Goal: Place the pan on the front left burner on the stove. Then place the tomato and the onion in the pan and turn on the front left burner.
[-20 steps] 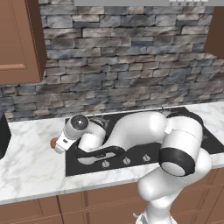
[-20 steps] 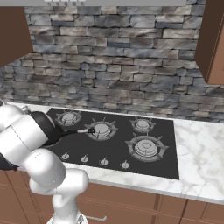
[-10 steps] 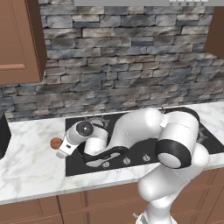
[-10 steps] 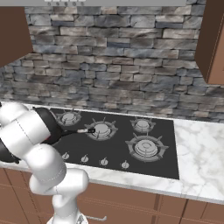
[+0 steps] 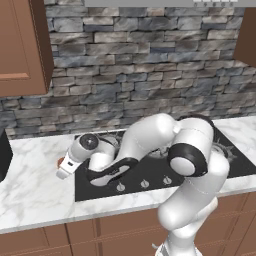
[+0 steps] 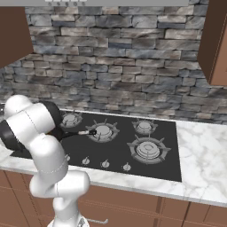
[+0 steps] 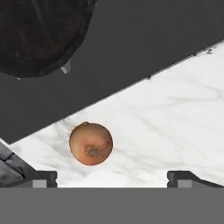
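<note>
My gripper [image 7: 113,179] is open and hangs over the white marble counter just left of the stove [image 6: 168,150]. The tan-brown onion [image 7: 91,143] lies on the marble a little ahead of the fingertips [image 7: 41,178], nearer the left one, and untouched. In the left base view the gripper [image 5: 62,170] points down at the onion [image 5: 60,162], which peeks out behind it. The black pan [image 7: 39,35] sits on the black glass beyond the onion. Its long handle [image 6: 82,132] sticks out from behind my arm. The tomato and the front left burner are hidden.
Other burners [image 6: 148,150] and a row of small silver knobs [image 6: 105,164] lie to the right. A dark object [image 5: 4,155] stands at the counter's far left. A wooden cabinet [image 5: 20,45] hangs above it, and the stone wall backs the counter.
The hand has swung left and down, off the stove's edge and over the counter by the onion. The jaws have stayed open.
</note>
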Controlling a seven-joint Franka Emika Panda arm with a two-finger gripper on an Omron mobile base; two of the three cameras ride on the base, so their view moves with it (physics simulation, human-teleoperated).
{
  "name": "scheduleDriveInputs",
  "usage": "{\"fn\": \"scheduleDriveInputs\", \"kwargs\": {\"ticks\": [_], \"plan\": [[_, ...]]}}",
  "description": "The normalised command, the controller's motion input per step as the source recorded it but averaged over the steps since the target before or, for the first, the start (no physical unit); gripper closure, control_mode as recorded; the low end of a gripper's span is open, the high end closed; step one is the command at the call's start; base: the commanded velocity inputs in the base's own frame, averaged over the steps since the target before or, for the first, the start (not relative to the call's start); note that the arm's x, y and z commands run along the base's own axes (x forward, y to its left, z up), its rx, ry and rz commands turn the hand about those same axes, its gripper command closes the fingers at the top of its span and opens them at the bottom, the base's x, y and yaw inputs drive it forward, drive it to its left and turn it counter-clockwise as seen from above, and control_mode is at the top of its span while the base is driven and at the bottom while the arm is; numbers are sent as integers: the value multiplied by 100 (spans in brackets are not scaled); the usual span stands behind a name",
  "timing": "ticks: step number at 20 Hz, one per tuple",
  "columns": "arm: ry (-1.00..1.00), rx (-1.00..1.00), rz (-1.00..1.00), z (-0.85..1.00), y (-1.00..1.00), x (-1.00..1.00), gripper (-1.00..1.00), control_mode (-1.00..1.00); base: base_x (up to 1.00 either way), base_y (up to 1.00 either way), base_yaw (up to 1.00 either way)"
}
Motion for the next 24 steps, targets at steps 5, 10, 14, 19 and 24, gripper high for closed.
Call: {"fn": "scheduleDriveInputs", "kwargs": {"ticks": [5,10,14,19,24], "plan": [[20,-2,-1,2,26,20,-100,-100,0,0,0],[12,-2,-9,1,1,18,-100,-100,0,0,0],[13,-3,-10,0,1,12,-100,-100,0,0,0],[15,-3,-4,0,16,20,-100,-100,0,0,0],[10,-3,0,-2,10,31,-100,-100,0,0,0]]}}
